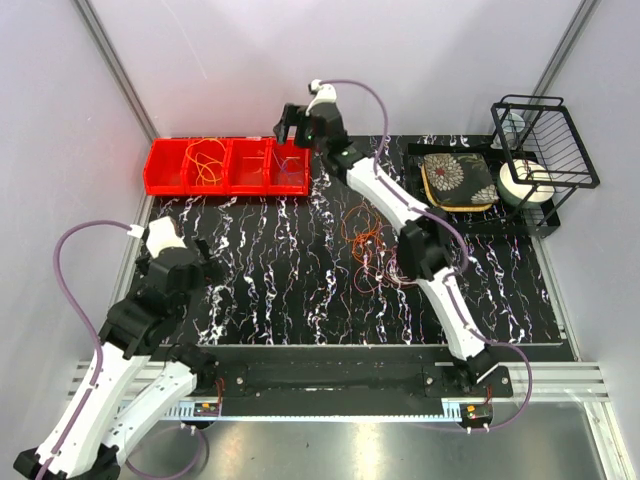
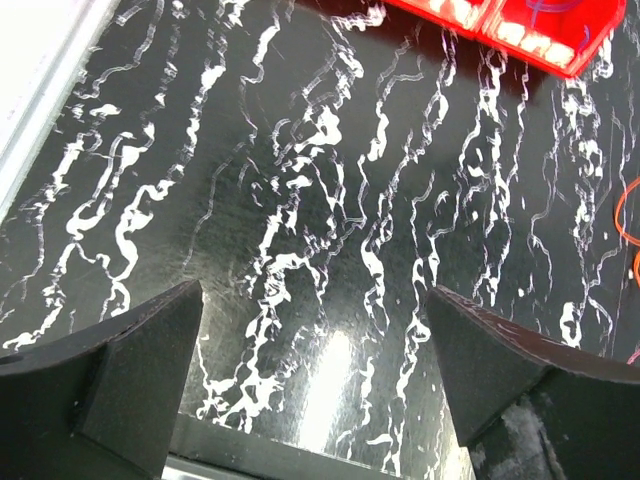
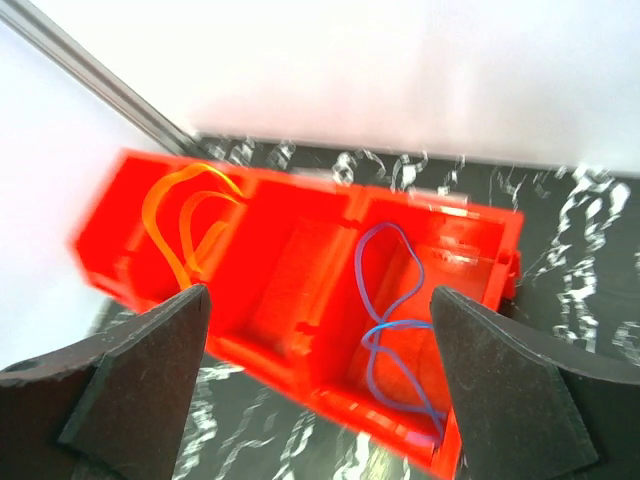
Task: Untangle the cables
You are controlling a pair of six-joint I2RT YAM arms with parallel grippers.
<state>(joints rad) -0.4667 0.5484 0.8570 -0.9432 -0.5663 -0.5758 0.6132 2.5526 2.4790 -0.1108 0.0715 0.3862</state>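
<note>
white walls (image 1: 250, 60) enclose a black marbled table (image 1: 290, 290). left gripper (image 2: 312, 292) gapes empty over it; right gripper (image 3: 318, 292) gapes above the red bin (image 1: 160, 168) containing yellow cable (image 1: 205, 160) and blue cable (image 3: 385, 330); orange tangle (image 1: 368, 245) lies mid-table.

Cables (image 1: 365, 242) partly, perhaps, behind right arm (image 1: 386, 191)

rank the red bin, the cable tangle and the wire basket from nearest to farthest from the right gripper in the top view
From the right gripper, top view:
1. The red bin, at the back left, its right end just under the gripper.
2. The cable tangle, mid-table, toward the arm bases.
3. The wire basket, in the far right corner.
</note>
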